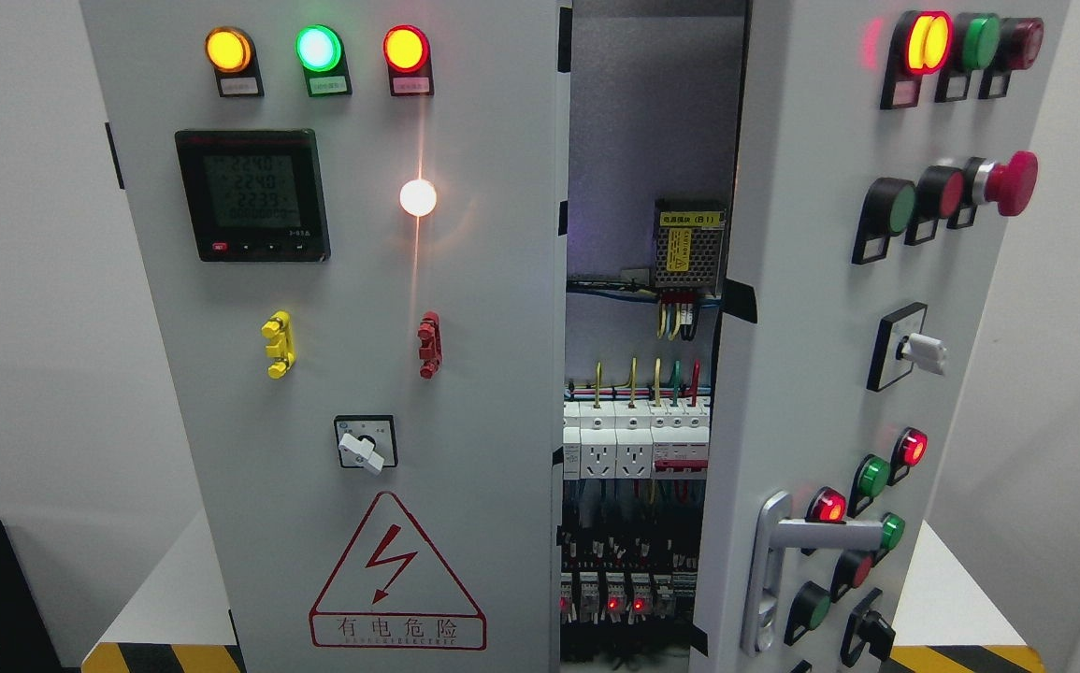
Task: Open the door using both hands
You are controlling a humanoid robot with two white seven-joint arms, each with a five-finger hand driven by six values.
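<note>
Neither robot hand was in the shot, so I couldn't tell if the fingers were spread, curled or holding anything. All I got was the cabinet.

It was a pale grey painted metal electrical cabinet with 2 doors, filling most of the view and sitting on a white counter [161, 598] with black and yellow hazard striping along the front edge. The right door [811, 374] was swung partway open, angled out toward the camera. Its silver metal lever handle [773, 570] sat low near its free edge, with the lever pointing sideways across the panel. The left door [362, 393] looked shut and flat.

Through the gap between them I could see the inside: a perforated metal power supply [689, 248] with a yellow label, coloured wires below it, a row of white breakers [635, 435] and some darker modules with tiny red lights at the bottom.

The left door carried 3 round glossy lamps [317, 49] along the top, orange, green and red, all lit. Under them were a black square meter [252, 194] with a greenish display, a glowing white lamp, 1 yellow and 1 red plastic clip, a rotary switch [365, 444] and a red triangle shock warning sticker [396, 575].

The right door had more round lamps and buttons, plus a red mushroom stop button [1007, 182].
</note>
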